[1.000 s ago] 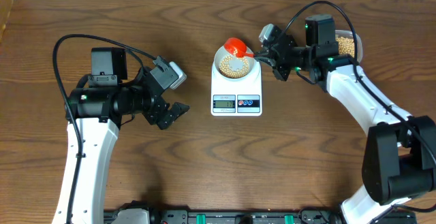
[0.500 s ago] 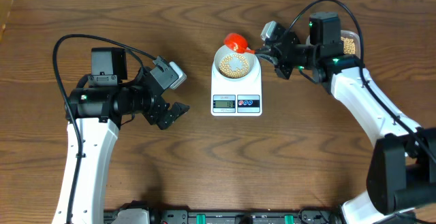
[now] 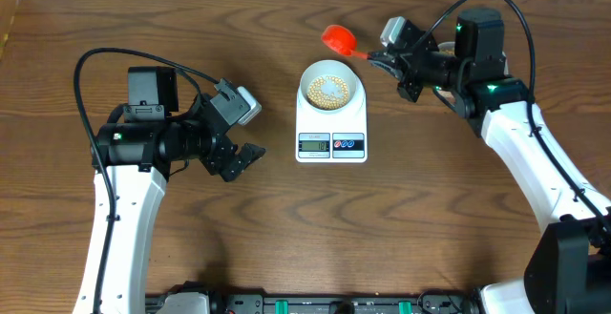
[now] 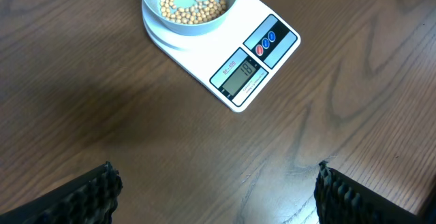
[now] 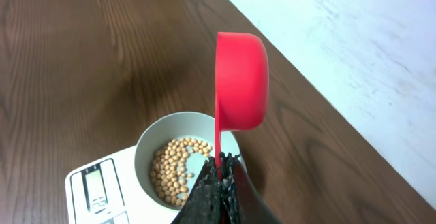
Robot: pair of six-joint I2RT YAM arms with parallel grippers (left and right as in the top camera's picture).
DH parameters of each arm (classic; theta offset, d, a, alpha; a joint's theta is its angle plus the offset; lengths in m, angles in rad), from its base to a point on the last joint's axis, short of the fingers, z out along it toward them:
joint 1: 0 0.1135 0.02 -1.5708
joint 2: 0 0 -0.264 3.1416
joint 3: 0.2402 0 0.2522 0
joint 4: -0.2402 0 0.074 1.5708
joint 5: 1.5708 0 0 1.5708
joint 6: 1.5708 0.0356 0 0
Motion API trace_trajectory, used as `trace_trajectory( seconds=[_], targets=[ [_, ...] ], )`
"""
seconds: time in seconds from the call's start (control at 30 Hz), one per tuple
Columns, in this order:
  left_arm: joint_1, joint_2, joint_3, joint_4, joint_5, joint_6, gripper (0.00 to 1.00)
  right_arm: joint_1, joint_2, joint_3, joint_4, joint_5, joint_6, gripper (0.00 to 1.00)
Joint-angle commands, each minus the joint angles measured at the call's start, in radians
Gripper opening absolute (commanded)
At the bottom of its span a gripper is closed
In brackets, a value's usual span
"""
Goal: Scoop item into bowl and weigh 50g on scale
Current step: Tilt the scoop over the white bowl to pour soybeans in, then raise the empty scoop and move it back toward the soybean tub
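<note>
The pale bowl [image 3: 307,76] sits on the white scale [image 3: 331,133] at the table's middle, with tan beans [image 3: 330,90] partly covering its bottom. My right gripper [image 3: 382,59] is shut on the thin handle of a red scoop [image 3: 336,37], held in the air behind and to the right of the bowl. In the right wrist view the scoop [image 5: 240,81] is tipped on its side above the bowl [image 5: 146,149], its inside hidden. My left gripper [image 3: 250,157] stands open left of the scale, with bare wood between its fingers [image 4: 95,193].
The scale's display [image 4: 240,76] and three round buttons [image 4: 266,43] face the front edge. A white surface [image 5: 354,47] runs beyond the table's back edge. Black cables loop over both arms. Dark equipment [image 3: 305,304] lines the front edge.
My right gripper has carried the red scoop from over the bowl's back rim up and away to the back right. The left arm has stayed still.
</note>
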Motion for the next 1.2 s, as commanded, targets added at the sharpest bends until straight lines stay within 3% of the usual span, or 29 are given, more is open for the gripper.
trace_trajectory(
  seconds=[0.0, 0.53, 1.17],
  targets=[
    [0.005, -0.006, 0.023, 0.0, 0.01, 0.016, 0.93, -0.018, -0.014, 0.001, 0.01, -0.018, -0.001, 0.01],
    [0.005, -0.006, 0.023, 0.0, 0.01, 0.016, 0.93, -0.025, -0.014, 0.001, -0.025, -0.057, 0.223, 0.01],
    [0.005, -0.006, 0.023, 0.0, 0.018, 0.012, 0.93, -0.093, -0.014, 0.001, 0.048, -0.055, 0.223, 0.01]
  ],
)
